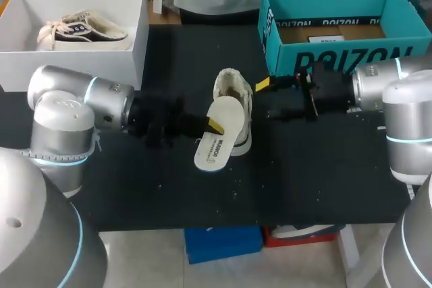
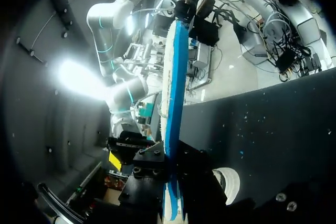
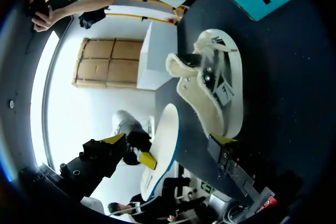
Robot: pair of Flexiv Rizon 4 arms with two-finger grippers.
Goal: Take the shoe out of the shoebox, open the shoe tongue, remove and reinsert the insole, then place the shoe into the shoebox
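Where the left arm comes in low from the left, its forearm lies nearly level over the desk, and its end effector pinches the insole at that sole's left edge, one yellow tip on top. The insole shows its white face upward, with its long axis running from near-left to far-right. Its far end overlaps the shoe, and its near end hangs out over the desk. I cannot tell if that end touches the surface. From the left wrist the insole is edge-on between the fingers, its underside blue.

Just behind it the shoe sits on the desk near the middle. Its long axis runs near to far, the fleece-lined opening is at the far end, and the near part is hidden under the insole.

The right arm comes in level from the right. Its end effector is spread wide and holds nothing, with one yellow tip just beside the shoe's right side.

Farther back on the right stands the open teal shoebox. At far left is a white box holding a second shoe on its side.
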